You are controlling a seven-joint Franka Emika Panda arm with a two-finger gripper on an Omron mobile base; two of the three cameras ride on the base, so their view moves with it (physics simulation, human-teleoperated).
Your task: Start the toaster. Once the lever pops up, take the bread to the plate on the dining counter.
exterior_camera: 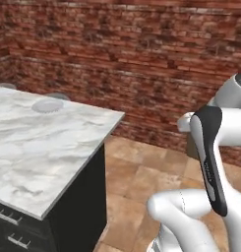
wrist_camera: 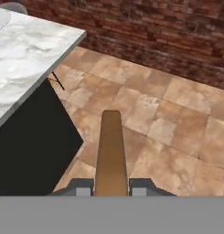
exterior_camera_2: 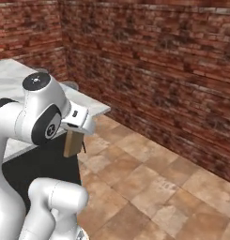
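Tool [wrist_camera: 111,188] is clenching the bread [wrist_camera: 111,151] over the floor beside the tabletop [exterior_camera: 38,147]; delivery to the plate [exterior_camera: 47,105] is remaining.

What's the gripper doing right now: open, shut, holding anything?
Gripper: shut on the flat golden-brown bread slice, held edge-on between its fingertips, out over the tiled floor beside the marbled dining counter.

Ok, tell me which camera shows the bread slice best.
The hand view: the bread stands edge-on and unobstructed between the tool's fingertips, over the tiled floor. The right base view shows it hanging below the hand, its top hidden. In the left base view just a sliver peeks from behind the arm.
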